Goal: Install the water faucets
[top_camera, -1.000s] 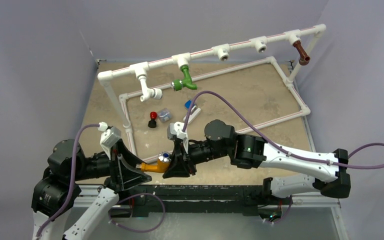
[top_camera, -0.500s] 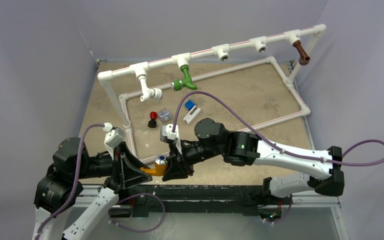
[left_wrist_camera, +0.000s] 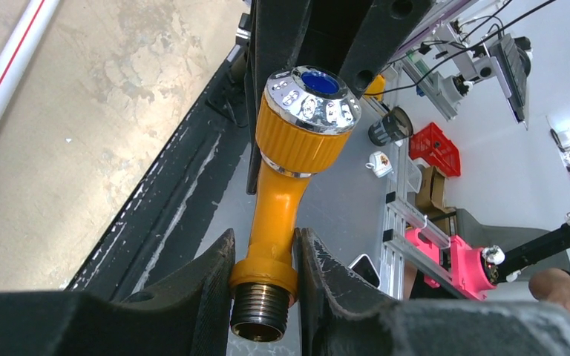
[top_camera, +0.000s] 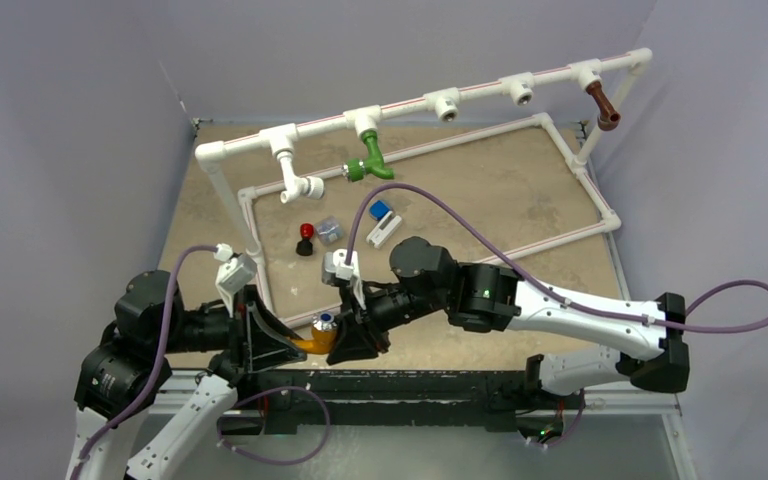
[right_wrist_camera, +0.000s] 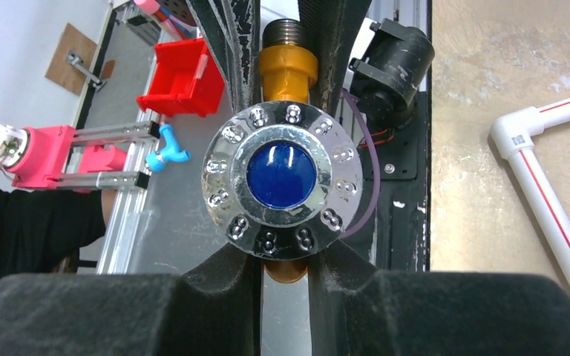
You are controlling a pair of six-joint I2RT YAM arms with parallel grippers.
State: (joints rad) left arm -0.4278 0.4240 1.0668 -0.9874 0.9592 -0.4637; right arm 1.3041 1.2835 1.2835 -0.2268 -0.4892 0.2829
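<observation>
From above, the orange faucet (top_camera: 312, 340) hangs over the near edge of the surface (top_camera: 480, 200), bridged between the two hands. The left hand (top_camera: 292, 346) grips one end and the right hand (top_camera: 343, 340) the other. The faucet's long axis runs from one hand straight across to the other, and its silver cap (top_camera: 325, 321) faces up. The free sockets (top_camera: 447, 104) on the pipe frame are well apart, far ahead of both hands. In the left wrist view, the left hand (left_wrist_camera: 266, 248) is clamped narrowly on the faucet (left_wrist_camera: 286, 185) just above the thread (left_wrist_camera: 258, 315). The thread points back toward this hand's palm and the cap (left_wrist_camera: 313, 93) points away. In the right wrist view, the right hand (right_wrist_camera: 286, 276) pinches the orange stub below the cap (right_wrist_camera: 282, 179). The thread (right_wrist_camera: 288, 31) lies straight ahead of it, between the left hand's fingers (right_wrist_camera: 230, 30). Judging by this, only the right hand's hold leaves the thread pointing away from the palm.
</observation>
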